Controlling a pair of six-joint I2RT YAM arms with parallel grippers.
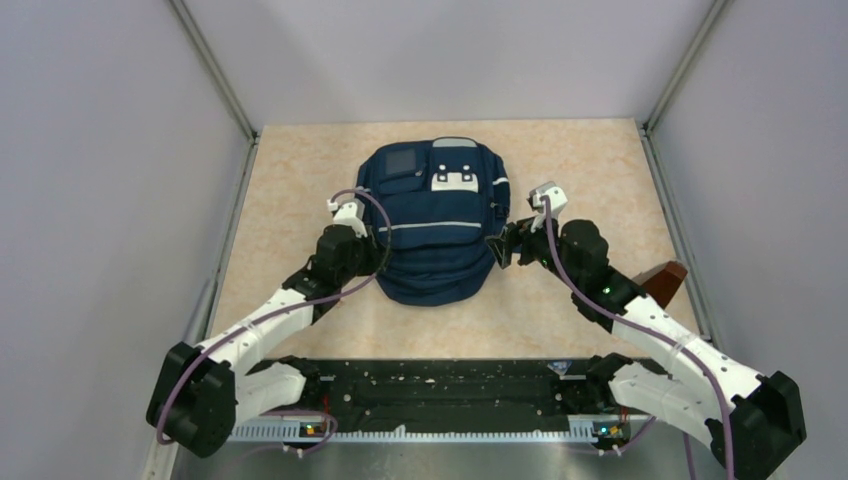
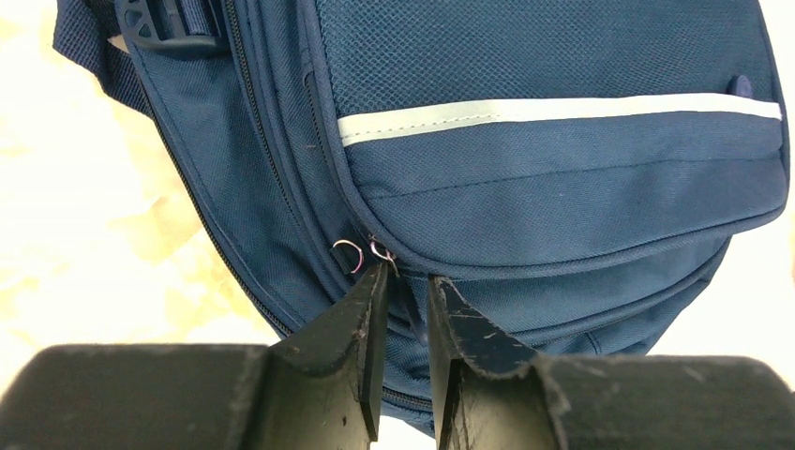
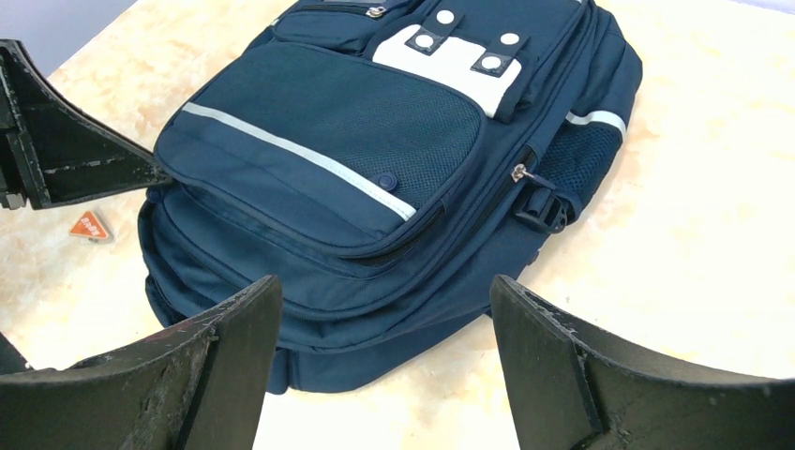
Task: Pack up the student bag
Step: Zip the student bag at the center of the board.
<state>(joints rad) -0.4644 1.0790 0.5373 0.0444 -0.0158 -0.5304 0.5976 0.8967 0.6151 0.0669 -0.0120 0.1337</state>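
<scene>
The student bag (image 1: 435,230) is a navy-blue backpack lying flat in the middle of the table, front pocket up, with grey stripes and white patches. My left gripper (image 1: 380,242) is at the bag's left side. In the left wrist view its jaws (image 2: 410,277) stand a narrow gap apart, straddling a dark zipper pull strap just below two small metal rings (image 2: 349,253) on the student bag (image 2: 562,169). My right gripper (image 1: 502,250) hovers by the bag's right side, wide open (image 3: 384,300) with nothing between its fingers, looking across the student bag (image 3: 356,141). A finger of the left gripper (image 3: 75,155) shows there too.
A brown object (image 1: 665,278) lies on the table behind the right arm. A small orange triangular tag (image 3: 91,225) lies on the tabletop near the bag's left side. Grey walls enclose the table (image 1: 300,170) on three sides, and a black rail (image 1: 440,385) runs along the near edge.
</scene>
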